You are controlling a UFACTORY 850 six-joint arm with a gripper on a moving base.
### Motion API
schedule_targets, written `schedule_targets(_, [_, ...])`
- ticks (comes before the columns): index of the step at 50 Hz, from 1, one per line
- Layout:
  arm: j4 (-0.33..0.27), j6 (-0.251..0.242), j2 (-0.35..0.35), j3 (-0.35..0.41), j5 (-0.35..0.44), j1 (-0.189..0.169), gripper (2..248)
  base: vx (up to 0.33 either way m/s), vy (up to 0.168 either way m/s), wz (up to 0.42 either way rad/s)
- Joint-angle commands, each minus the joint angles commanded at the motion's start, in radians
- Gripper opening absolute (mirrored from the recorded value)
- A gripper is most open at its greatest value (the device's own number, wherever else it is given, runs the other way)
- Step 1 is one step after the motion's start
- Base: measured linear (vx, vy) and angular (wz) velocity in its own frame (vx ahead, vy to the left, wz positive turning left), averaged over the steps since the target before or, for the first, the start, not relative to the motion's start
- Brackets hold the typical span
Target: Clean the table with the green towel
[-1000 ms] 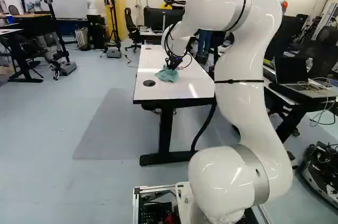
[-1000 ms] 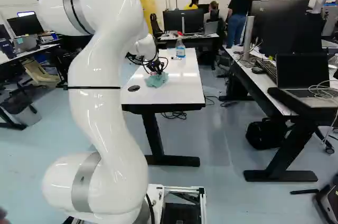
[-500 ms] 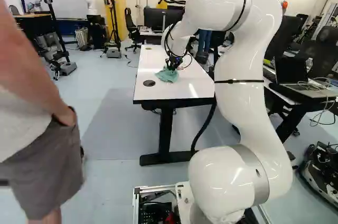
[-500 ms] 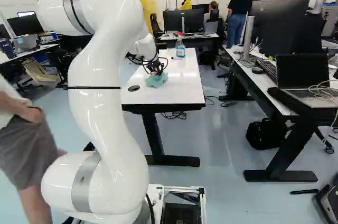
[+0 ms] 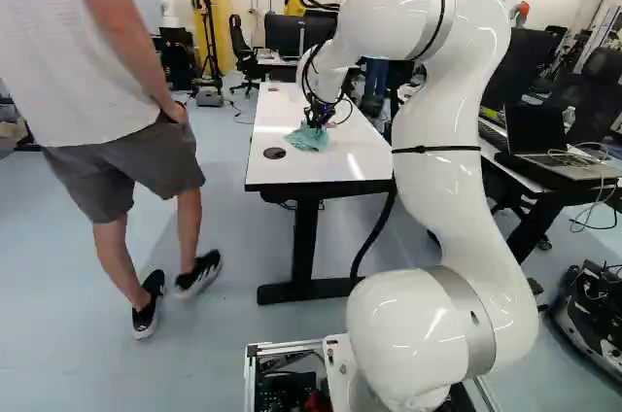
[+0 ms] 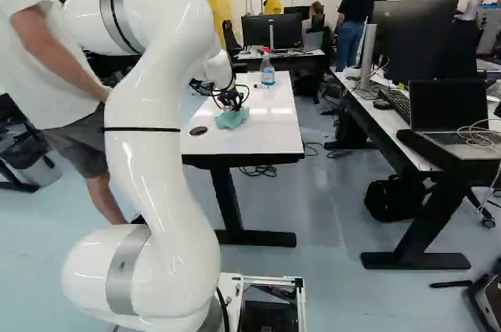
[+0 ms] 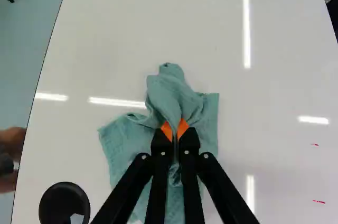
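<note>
On the white table (image 6: 270, 140): I see the green towel (image 7: 169, 89), rumpled, partly flat against the top
Gripper (image 5: 318, 120): clenched, a raised fold of the towel held between my orange pads (image 7: 167, 130)
Black disc (image 7: 64, 200): beside the towel
Red marks (image 7: 319, 201): two, short, well apart from the towel
Spray bottle (image 6: 268, 75): upright, beyond the towel in my right base view
Person (image 5: 92, 72): standing, at the left of the left base view

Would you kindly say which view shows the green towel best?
The wrist view: close up, the green towel shows its folds pinched in the hand; both base views show it small on the table.
</note>
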Motion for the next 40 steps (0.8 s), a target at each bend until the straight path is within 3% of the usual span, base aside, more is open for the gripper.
schedule_targets(23, [0.000,0.000,-0.092,-0.129,0.000,0.013,31,0.000,0.000,0.000])
schedule_targets(40, [0.000,0.000,-0.064,-0.090,0.000,0.049,31,0.000,0.000,0.000])
